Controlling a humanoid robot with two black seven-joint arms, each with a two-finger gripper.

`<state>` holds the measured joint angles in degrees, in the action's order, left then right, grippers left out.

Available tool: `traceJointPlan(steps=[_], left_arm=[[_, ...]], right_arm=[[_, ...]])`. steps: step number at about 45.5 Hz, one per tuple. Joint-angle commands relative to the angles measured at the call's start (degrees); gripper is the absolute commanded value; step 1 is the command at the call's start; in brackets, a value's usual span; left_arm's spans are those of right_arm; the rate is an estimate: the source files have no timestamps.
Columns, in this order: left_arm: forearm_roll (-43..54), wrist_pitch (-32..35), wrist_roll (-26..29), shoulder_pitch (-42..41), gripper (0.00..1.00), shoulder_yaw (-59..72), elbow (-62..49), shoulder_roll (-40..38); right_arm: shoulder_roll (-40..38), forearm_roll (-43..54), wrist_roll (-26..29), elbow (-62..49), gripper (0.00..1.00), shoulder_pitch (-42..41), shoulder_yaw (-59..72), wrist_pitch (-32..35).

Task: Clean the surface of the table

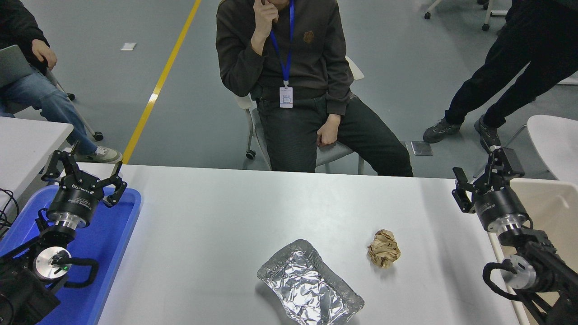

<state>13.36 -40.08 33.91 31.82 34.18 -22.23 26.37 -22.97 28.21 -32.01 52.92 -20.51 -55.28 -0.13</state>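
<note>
The white-grey table surface (226,212) fills the lower half of the head view. On it lie a crumpled brown paper ball (384,248) right of centre and a crumpled foil tray (309,284) near the front edge. My right gripper (483,174) is open and empty over the table's right edge, above and right of the paper ball. My left gripper (86,174) is open and parked over the blue tray (113,234) at the lower left.
A beige bin (555,212) stands just past the table's right edge, under my right arm. A person sits on a chair at the far side, centre. Another sits at the upper left, one stands at the upper right. A smaller white table (27,140) is at the left.
</note>
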Motion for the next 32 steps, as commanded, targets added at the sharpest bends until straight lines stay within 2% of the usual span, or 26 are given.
traceJointPlan(steps=[1,6,9,14,21,32], left_arm=[[0.0,0.0,0.0,0.0,1.00,0.0,0.0,0.0],[0.0,0.0,0.1,0.0,1.00,0.0,0.0,0.0],[0.0,0.0,0.0,0.0,1.00,0.0,0.0,0.0],[0.0,0.0,0.0,0.0,1.00,0.0,0.0,0.0],[0.0,0.0,0.0,0.0,1.00,0.0,0.0,0.0],[0.0,0.0,0.0,0.0,1.00,0.0,0.0,0.0]], right_arm=[[1.0,0.3,-2.0,0.4,0.99,-1.9,4.1,0.7],[-0.3,1.1,-0.9,4.9,0.97,-3.7,7.9,0.0],[-4.2,4.8,0.3,8.2,0.94,-4.3,11.8,-0.5],[-8.4,10.2,2.1,11.9,0.98,-6.6,16.0,-1.3],[-15.1,15.5,3.5,18.9,0.99,-9.4,20.8,-0.9],[-18.5,26.7,5.6,25.1,0.99,-13.9,29.2,-0.9]])
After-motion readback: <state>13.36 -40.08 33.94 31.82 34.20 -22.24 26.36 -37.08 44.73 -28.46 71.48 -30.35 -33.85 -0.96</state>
